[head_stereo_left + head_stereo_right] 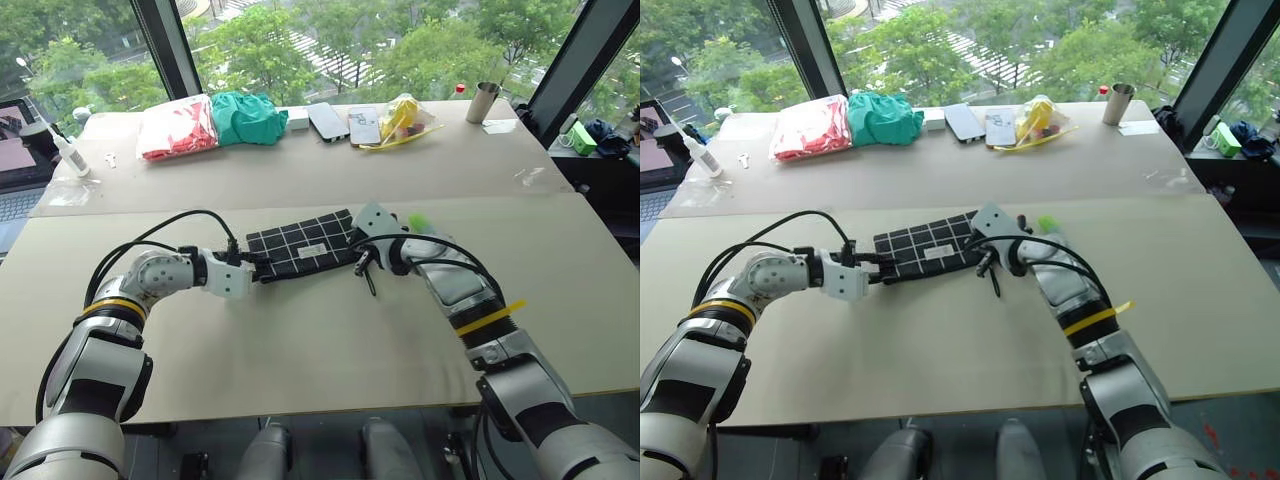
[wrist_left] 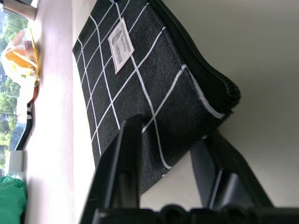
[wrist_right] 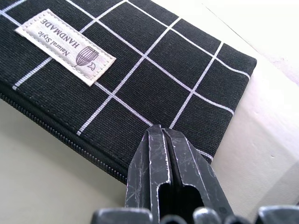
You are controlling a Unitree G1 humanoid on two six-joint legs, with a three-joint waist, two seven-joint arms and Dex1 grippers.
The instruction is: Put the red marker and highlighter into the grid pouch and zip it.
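Observation:
The grid pouch [image 1: 300,245] lies flat on the table's middle, black with white lines and a white label [image 3: 65,46]. My left gripper [image 1: 252,266] is at its left end, closing on that end with one finger [image 2: 126,154] on top and the other under the corner. My right gripper [image 1: 362,262] is shut, its fingertips [image 3: 161,137] pressed together against the zipper edge near the pouch's right end; what they pinch is hidden. A black strap [image 1: 369,280] hangs just below them. The light-green highlighter [image 1: 418,222] lies behind my right wrist. The red marker is out of view.
Along the table's back lie a red bag [image 1: 178,128], a green cloth [image 1: 247,117], two phones [image 1: 328,120], a yellow plastic bag [image 1: 403,118] and a metal cup [image 1: 484,102]. A white bottle [image 1: 68,152] stands at the far left.

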